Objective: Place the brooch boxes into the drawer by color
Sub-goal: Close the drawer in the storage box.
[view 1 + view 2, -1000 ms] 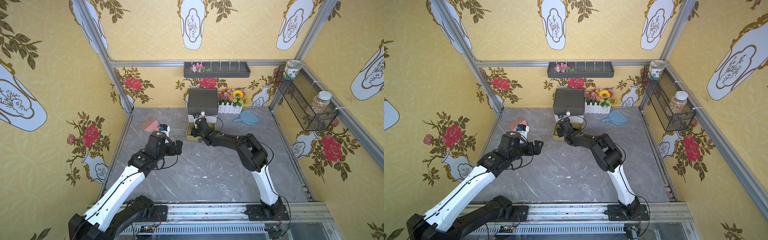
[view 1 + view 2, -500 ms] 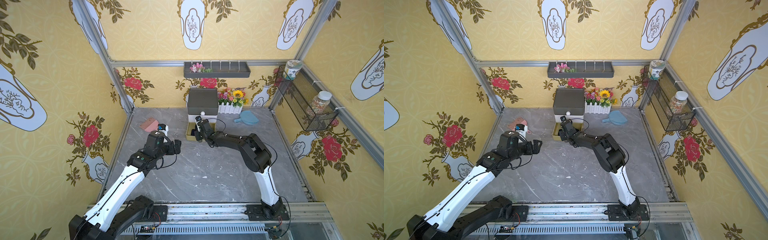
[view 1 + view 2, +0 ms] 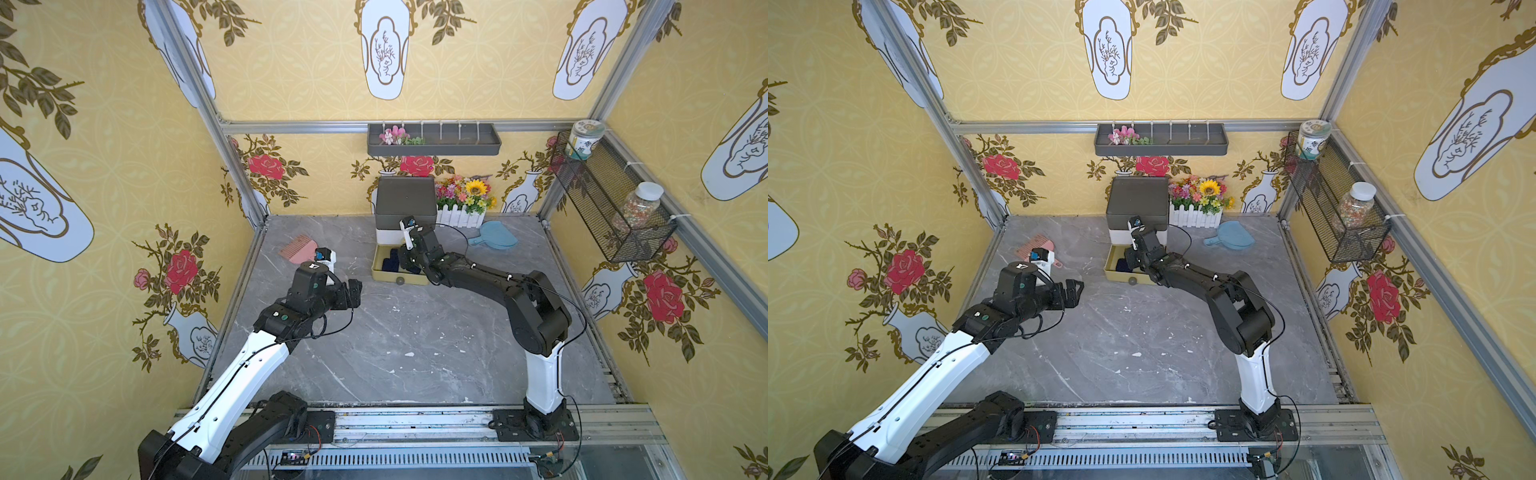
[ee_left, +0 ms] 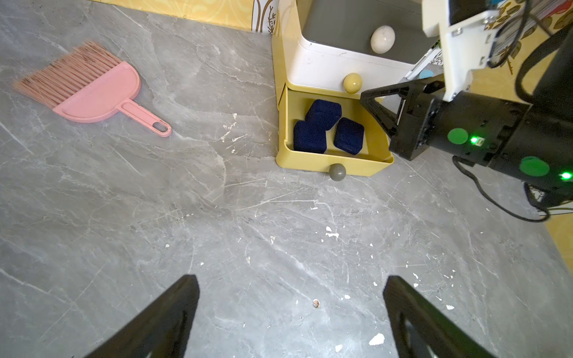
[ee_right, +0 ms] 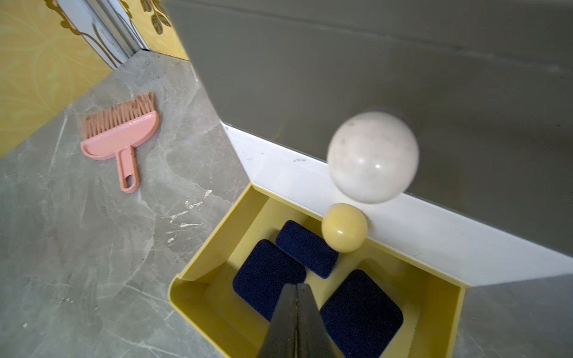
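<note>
The drawer chest (image 3: 405, 201) stands at the back wall, its olive-yellow bottom drawer (image 4: 376, 145) pulled open. Three navy brooch boxes lie in it (image 4: 324, 114) (image 4: 309, 138) (image 4: 348, 136), the same three showing in the right wrist view (image 5: 305, 248) (image 5: 266, 276) (image 5: 361, 310). My right gripper (image 5: 296, 288) is shut and empty, hovering just above the boxes; it shows in both top views (image 3: 401, 255) (image 3: 1130, 259). My left gripper (image 4: 290, 282) hangs open and empty over bare tabletop to the drawer's front left (image 3: 355, 291). The grey and white tiers are closed.
A pink brush-dustpan (image 4: 90, 90) lies at the back left. A blue scoop (image 3: 496, 239) and a flower fence (image 3: 463, 203) sit right of the chest. A grey wall tray (image 3: 434, 139) hangs above it. A wire basket (image 3: 611, 208) with jars hangs on the right wall.
My right gripper has risen a little and shifted right above the open drawer, staying shut. The left arm has barely moved and stays open.
</note>
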Tool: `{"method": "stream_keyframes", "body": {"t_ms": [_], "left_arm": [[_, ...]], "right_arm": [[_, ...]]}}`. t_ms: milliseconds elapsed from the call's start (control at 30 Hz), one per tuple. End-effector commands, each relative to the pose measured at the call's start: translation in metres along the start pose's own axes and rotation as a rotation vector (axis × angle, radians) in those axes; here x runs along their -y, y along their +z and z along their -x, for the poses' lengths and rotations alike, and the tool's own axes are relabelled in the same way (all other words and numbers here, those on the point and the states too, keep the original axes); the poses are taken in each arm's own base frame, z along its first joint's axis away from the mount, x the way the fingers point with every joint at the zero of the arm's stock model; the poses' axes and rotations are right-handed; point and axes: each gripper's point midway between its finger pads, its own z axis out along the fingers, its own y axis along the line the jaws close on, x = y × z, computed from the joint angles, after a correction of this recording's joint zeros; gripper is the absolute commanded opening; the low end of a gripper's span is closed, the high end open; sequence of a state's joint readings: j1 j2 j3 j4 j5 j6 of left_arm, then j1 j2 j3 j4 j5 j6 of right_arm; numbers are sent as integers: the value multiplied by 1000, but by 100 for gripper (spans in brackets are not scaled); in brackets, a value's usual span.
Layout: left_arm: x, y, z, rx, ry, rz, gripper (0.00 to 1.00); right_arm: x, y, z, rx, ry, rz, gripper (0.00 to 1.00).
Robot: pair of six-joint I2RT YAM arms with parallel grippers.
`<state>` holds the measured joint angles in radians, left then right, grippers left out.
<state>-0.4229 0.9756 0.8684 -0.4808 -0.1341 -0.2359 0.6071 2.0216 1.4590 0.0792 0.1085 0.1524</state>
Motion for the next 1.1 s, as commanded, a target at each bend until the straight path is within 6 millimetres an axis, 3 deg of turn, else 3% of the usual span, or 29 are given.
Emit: {"method": "stream_keyframes", "body": {"t_ms": [0,67,233,333,433,467,500,633,1067], "left_arm": [[3,0,3,14,1,-19,99],[2,0,3,17,-1,-16,99],[0,-1,5,26,-8,-9,99],[1,0,5,25,-9,-15,99],[1,1,4,21,-10,-20,99],[1,1,4,19,-11,-21,99],[2,1,5,19,-12,-22,99],[1,2,4,18,-14,-21,99],[-2,3,3,19,-18,-7,100]], "right_arm": [[-5,6,-1,2,-29,11,0],[-4,5,-5,6,-23,12,0],[-11,-22,-18,10,11,34,43],[-9,-47,-34,4,83,59,52],[5,-61,-56,-25,216,63,66],[11,-63,-63,-35,261,70,66],[18,-66,-68,-44,325,78,62],[38,-63,-87,-99,524,150,0],[53,-32,-109,-139,578,106,0]]}}
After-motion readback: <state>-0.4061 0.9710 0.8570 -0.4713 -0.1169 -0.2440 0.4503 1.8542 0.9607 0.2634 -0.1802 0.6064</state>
